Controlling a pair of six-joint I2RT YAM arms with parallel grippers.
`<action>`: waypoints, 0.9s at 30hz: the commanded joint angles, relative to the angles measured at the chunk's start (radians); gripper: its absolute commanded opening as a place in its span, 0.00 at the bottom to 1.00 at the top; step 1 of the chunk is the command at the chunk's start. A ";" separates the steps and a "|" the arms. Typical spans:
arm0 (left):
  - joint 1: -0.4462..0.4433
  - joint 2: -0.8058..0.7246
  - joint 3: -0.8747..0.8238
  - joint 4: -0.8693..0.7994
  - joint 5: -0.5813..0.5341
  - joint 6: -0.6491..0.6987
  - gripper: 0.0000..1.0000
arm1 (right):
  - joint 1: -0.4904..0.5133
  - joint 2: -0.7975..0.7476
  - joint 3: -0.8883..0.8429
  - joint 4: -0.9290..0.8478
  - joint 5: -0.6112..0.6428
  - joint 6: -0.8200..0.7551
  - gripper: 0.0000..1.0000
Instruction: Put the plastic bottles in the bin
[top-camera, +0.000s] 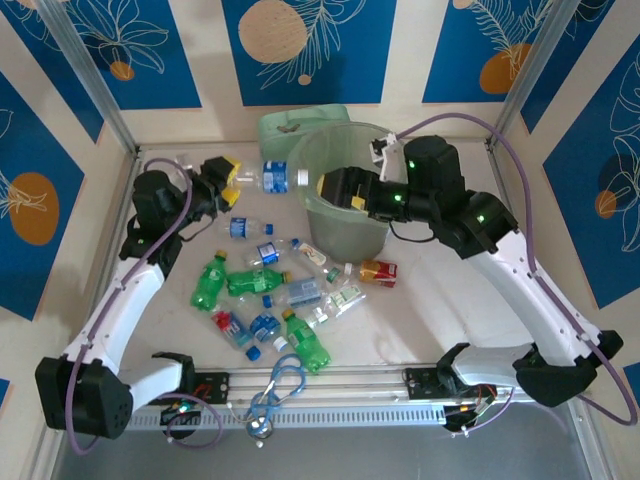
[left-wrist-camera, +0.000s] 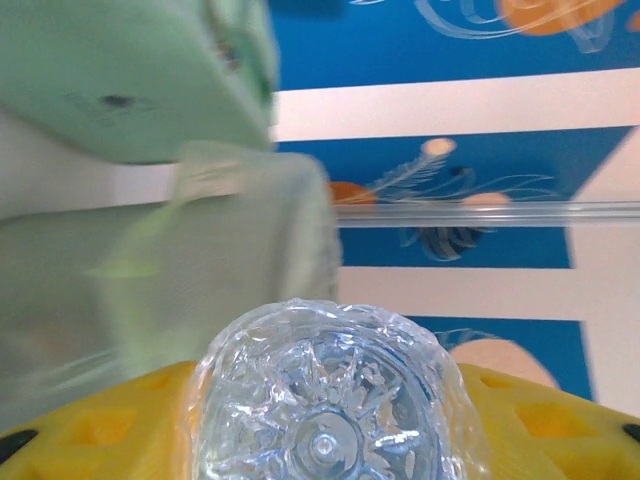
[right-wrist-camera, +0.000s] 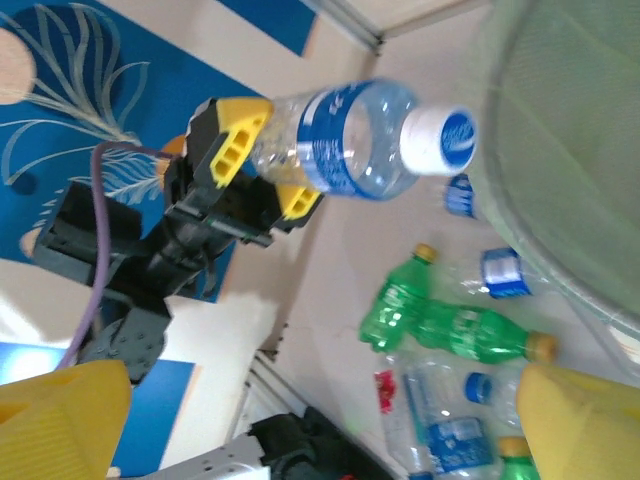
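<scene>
- A clear bottle (top-camera: 273, 177) with a blue label is being gripped by its bottom end in the left gripper (top-camera: 232, 182).
- The bottle is being held up sideways, with its cap just beside the rim of the bin (top-camera: 345, 235).
- The right gripper (top-camera: 335, 187) is being held wide open at the bin's mouth, with nothing in it.
- The other bottles (top-camera: 265, 300) are lying on the table (top-camera: 430, 310) near the bin.

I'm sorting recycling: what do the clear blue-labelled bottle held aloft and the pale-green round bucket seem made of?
The clear blue-labelled bottle: probably thin, glossy, transparent plastic; the background shows through it, and its base has moulded ridges. The pale-green round bucket: apparently smooth translucent plastic; its wall looks milky and lets light pass.
</scene>
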 joint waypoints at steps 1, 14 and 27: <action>-0.017 0.038 0.096 0.272 0.037 -0.115 0.51 | -0.021 0.024 0.070 0.063 -0.108 0.029 0.99; -0.179 0.129 0.251 0.364 0.061 -0.079 0.51 | -0.047 0.177 0.260 0.102 -0.136 0.048 0.99; -0.259 0.149 0.227 0.394 0.073 -0.070 0.51 | -0.061 0.218 0.303 0.102 -0.103 0.049 0.94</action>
